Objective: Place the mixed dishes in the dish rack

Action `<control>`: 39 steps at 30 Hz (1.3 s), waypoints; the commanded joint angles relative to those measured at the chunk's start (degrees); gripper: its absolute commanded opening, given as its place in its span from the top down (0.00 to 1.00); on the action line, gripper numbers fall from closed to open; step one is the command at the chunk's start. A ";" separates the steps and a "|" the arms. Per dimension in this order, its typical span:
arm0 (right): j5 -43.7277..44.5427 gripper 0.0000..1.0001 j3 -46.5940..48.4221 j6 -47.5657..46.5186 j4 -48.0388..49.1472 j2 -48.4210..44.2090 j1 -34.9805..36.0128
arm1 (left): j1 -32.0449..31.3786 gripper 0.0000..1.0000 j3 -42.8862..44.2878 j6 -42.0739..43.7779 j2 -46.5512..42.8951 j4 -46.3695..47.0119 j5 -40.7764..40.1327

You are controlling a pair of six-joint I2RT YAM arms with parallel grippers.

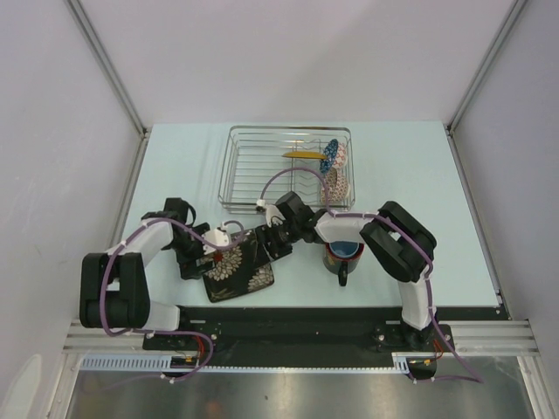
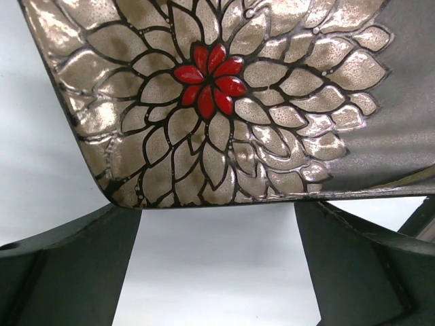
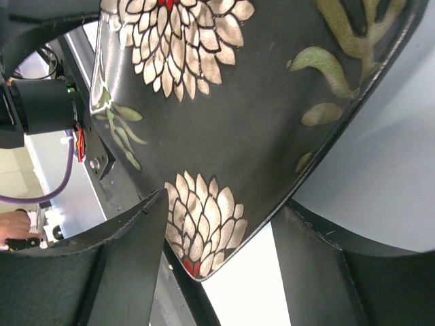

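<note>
Your left hand (image 2: 217, 227) and right hand (image 3: 221, 207) both gape wide at the square black floral plate (image 1: 240, 271), seemingly unclamped.

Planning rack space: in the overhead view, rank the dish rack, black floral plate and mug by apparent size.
Dish rack, largest.
Black floral plate, clearly smaller.
Mug, smallest, though the right arm hides part of it.

Floral plate (image 2: 272, 136) beyond wrist-view edges
</note>
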 commanded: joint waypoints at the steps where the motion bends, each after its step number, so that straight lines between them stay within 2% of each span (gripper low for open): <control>1: -0.41 0.35 3.24 0.50 2.30 2.63 0.14 | -3.76 0.00 -1.18 -5.02 2.63 4.21 6.13; 12: 1.52 0.38 8.34 -0.55 -2.01 -1.40 0.75 | -9.04 0.00 1.81 -10.82 1.05 2.62 10.25; 15: 2.66 0.42 9.04 -0.82 -3.24 -3.60 1.01 | -10.00 0.00 2.34 -11.87 0.35 2.80 10.96; 18: 3.28 0.52 9.57 -0.64 -3.60 -5.01 1.10 | -10.53 0.00 2.34 -12.67 0.17 3.15 11.23; 19: 3.37 0.61 9.66 -0.64 -3.94 -5.10 1.10 | -10.71 0.00 2.07 -12.93 0.08 3.33 11.23; 21: 3.98 0.71 9.83 -0.73 -4.39 -5.45 1.19 | -10.71 0.00 1.90 -13.20 -0.18 3.68 11.14; 23: 4.59 0.88 9.92 -0.90 -4.74 -5.54 1.37 | -10.71 0.00 1.37 -13.28 -0.36 3.85 10.88; 25: 5.12 1.00 9.92 -1.08 -5.35 -5.89 1.63 | -10.71 0.00 1.02 -13.28 -0.71 3.94 10.70; 29: 6.26 1.00 9.92 -1.69 -6.41 -6.50 1.72 | -10.71 0.00 1.10 -13.55 -1.67 3.51 9.91; 32: 6.44 1.00 9.92 -2.22 -7.28 -7.56 1.02 | -8.35 0.00 4.33 -13.64 -3.52 -0.34 12.09; 34: 6.36 1.00 9.92 -2.31 -7.90 -9.30 0.40 | -2.12 0.00 11.07 -13.11 -3.96 -3.77 19.64; 35: 6.44 1.00 9.92 -2.92 -8.08 -10.01 -0.38 | -0.53 0.00 14.17 -13.11 -3.35 -8.58 22.36; 36: 6.79 1.00 9.92 -3.36 -8.34 -11.06 -0.65 | 5.23 0.00 17.33 -13.02 -2.56 -11.06 28.31; 37: 7.66 1.00 10.18 -4.23 -9.21 -12.90 -1.00 | 7.46 0.00 23.80 -13.02 -1.60 -13.96 30.97; 39: 12.23 1.00 11.32 -8.17 -13.23 -14.58 -1.62 | 12.90 0.00 29.82 -12.41 2.18 -21.84 36.43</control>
